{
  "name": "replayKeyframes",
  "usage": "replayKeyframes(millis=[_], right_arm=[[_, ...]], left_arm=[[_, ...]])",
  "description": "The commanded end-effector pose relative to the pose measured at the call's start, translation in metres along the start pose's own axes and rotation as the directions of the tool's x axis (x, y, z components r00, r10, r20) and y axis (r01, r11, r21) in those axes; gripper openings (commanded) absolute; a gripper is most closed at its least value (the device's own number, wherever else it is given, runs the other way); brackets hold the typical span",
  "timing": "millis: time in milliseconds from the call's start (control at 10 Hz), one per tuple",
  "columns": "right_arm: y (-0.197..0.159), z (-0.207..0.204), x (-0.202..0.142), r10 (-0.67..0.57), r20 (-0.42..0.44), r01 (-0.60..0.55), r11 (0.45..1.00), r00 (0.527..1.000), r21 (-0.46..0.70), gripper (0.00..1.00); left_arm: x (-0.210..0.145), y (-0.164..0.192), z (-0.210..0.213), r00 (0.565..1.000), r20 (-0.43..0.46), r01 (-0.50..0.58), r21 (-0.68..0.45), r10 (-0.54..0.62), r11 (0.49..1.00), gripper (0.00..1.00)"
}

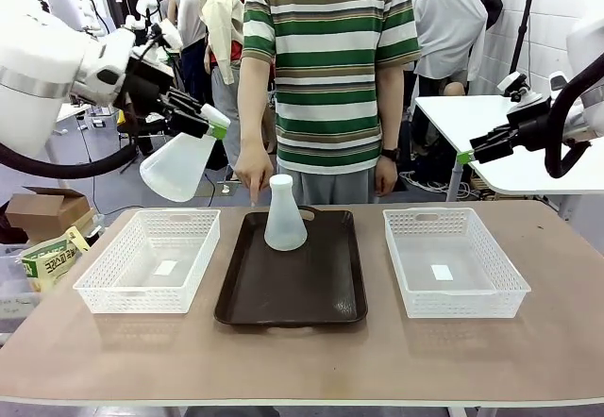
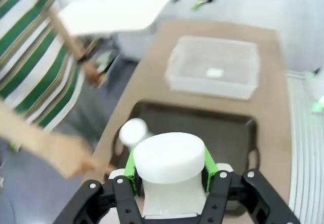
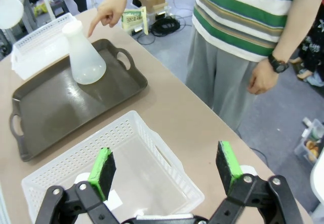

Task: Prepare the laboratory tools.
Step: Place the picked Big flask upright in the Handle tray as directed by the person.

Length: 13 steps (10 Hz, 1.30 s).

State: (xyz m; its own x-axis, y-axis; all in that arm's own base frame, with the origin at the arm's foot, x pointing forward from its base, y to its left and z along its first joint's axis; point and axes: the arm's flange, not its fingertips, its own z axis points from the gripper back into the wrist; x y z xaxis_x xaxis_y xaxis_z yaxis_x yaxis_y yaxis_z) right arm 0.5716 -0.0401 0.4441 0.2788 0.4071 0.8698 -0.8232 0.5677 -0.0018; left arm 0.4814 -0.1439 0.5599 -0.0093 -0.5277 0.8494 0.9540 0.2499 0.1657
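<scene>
Frontally, one frosted conical flask (image 1: 284, 215) stands upright on the glossy brown tray (image 1: 292, 296); left of it, above the tabletop, the left end effector (image 1: 213, 124) pinches the second flask (image 1: 178, 165) by its neck. From the left wrist, green pads (image 2: 129, 166) clamp that neck. From the right wrist, the right end effector (image 3: 165, 169) is spread wide over a white mesh basket (image 3: 76, 165), right of the tray.

Centre frame, one conical flask (image 1: 284, 214) stands upright at the far end of the dark tray (image 1: 293, 290), with the person's pointing hand (image 1: 253, 169) just behind it, crowding that edge. The tray's near half lies bare. Both white mesh baskets, left (image 1: 146, 258) and right (image 1: 453, 261), sit open-topped. Upper left, the left gripper (image 1: 209, 125) hangs its held flask (image 1: 178, 165) above the left basket's far rim.
</scene>
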Motion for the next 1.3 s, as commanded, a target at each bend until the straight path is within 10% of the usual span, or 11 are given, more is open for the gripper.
replayKeyframes(millis=[0,200,300,500,1000,1200], right_arm=[[0.001,0.001,-0.001,-0.001,-0.012,0.001,1.000,1.000,0.003,1.00],[0.001,0.001,-0.001,-0.001,-0.012,0.001,1.000,1.000,0.003,1.00],[0.001,0.001,-0.001,-0.001,-0.012,0.001,1.000,1.000,0.003,1.00],[0.001,0.001,-0.001,-0.001,-0.012,0.001,1.000,1.000,0.003,1.00],[0.001,0.001,-0.001,-0.001,-0.012,0.001,1.000,1.000,0.003,1.00],[0.001,0.001,-0.001,-0.001,-0.012,0.001,1.000,1.000,0.003,1.00]], left_arm=[[-0.058,0.038,-0.010,0.895,0.412,0.339,-0.375,-0.173,0.863,0.00],[-0.070,0.041,-0.012,0.895,0.437,0.295,-0.427,-0.090,0.855,0.00],[-0.041,0.013,0.001,0.962,0.219,0.199,-0.156,-0.162,0.967,0.00],[-0.041,0.013,0.001,0.962,0.219,0.199,-0.156,-0.162,0.967,0.00],[-0.071,-0.015,-0.081,0.715,0.690,0.456,-0.333,-0.116,0.825,0.00],[-0.069,-0.031,-0.111,0.733,0.675,0.442,-0.383,-0.081,0.811,0.00]])
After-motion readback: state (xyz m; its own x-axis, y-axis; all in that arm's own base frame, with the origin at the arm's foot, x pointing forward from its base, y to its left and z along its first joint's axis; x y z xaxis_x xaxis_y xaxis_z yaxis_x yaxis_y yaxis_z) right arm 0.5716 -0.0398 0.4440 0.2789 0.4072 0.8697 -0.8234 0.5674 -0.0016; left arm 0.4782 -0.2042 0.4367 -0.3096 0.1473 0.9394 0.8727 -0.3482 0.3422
